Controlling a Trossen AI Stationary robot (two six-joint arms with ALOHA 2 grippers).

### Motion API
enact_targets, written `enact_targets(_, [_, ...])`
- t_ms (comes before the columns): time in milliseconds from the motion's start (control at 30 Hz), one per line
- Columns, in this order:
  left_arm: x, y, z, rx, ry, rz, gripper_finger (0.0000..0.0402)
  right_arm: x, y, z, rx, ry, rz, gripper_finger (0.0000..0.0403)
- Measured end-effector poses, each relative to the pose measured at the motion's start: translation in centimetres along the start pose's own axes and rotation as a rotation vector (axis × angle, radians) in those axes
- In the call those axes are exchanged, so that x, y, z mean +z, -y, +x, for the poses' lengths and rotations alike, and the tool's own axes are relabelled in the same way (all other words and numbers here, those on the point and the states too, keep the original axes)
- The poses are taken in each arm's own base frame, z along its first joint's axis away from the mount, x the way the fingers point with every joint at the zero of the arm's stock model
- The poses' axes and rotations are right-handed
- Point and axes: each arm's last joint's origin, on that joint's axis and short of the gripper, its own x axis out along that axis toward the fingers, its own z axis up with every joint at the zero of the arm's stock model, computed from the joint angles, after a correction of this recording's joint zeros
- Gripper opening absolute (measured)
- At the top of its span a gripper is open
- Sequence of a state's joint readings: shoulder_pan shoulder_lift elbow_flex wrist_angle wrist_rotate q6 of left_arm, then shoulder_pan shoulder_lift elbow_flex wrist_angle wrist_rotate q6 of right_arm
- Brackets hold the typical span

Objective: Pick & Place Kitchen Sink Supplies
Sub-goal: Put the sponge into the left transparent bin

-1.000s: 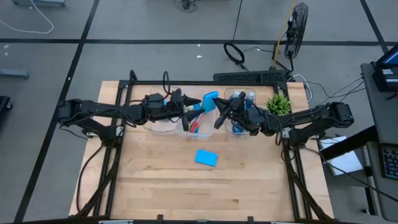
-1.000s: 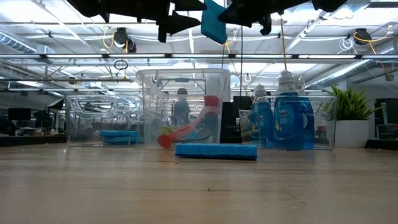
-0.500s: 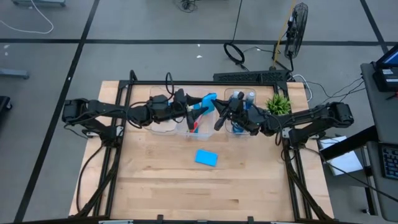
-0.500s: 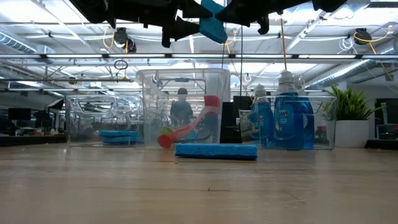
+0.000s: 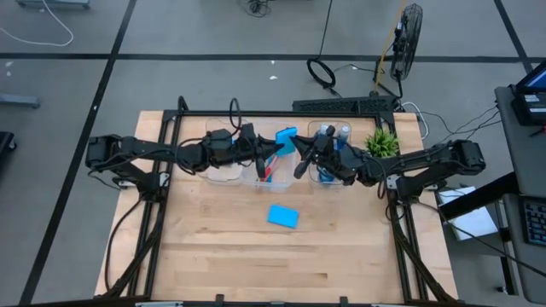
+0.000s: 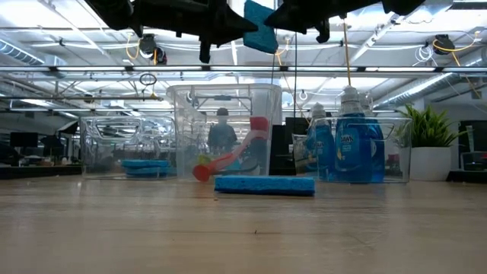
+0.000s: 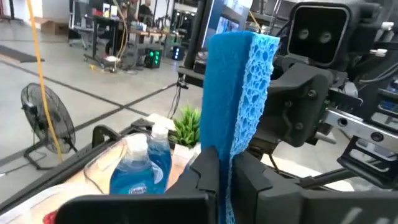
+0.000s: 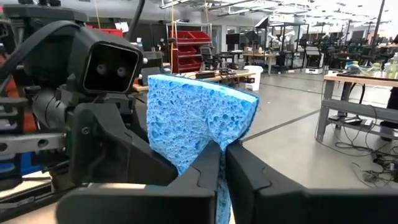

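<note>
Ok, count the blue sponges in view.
3 at least: one held between both grippers, one lying flat on the table, and a stack in the left bin, where more may hide.

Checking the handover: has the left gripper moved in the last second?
Yes. The left gripper advanced rightward over the middle bin, closing on the raised sponge.

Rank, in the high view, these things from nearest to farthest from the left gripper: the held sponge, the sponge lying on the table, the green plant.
1. Held sponge, pinched in the left gripper.
2. Sponge on the table, toward the table's front.
3. Green plant, far right, behind the right arm.
</note>
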State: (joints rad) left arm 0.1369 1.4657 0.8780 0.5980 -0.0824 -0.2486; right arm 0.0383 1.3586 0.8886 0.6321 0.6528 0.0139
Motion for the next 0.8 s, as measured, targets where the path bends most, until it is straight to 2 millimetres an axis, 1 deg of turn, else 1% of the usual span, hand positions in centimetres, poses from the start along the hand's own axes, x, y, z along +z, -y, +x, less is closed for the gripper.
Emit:
enact_targets(100, [-0.3, -0.3, 0.0, 0.014, -0.036, -0.016, 0.0009, -0.2, 0.1, -0.1, 0.002, -0.026, -0.02, 0.0025])
enact_targets(200, [-0.1, -0.6, -0.2, 0.024, -0.047, -0.021, 0.0008, -0.4, 0.1, -0.2, 0.004, -0.05, -0.038, 0.0051])
enact_targets(300, [0.0, -1.3, -0.2, 0.05, -0.05, -0.03, 0.0008, 0.0, 0.1, -0.6, 0.014, -0.05, -0.034, 0.0082])
enact_targets(433, [0.6, -2.1, -0.7, 0.11, -0.059, -0.043, 0.0008, 0.5, 0.1, -1.0, 0.026, -0.038, -0.024, 0.0126])
enact_targets(500, [0.7, -2.6, -1.2, 0.143, -0.099, -0.04, 0.0008, 1.0, 0.2, -1.3, 0.028, -0.028, -0.016, 0.0143])
enact_targets(600, [1.5, -3.1, -1.9, 0.182, -0.1, -0.04, 0.0008, 1.3, 0.4, -1.9, 0.033, -0.052, -0.034, 0.0162])
enact_targets(800, [2.3, -4.1, -4.1, 0.289, -0.187, -0.068, 0.0008, 2.3, 1.0, -3.7, 0.059, -0.105, -0.085, 0.018])
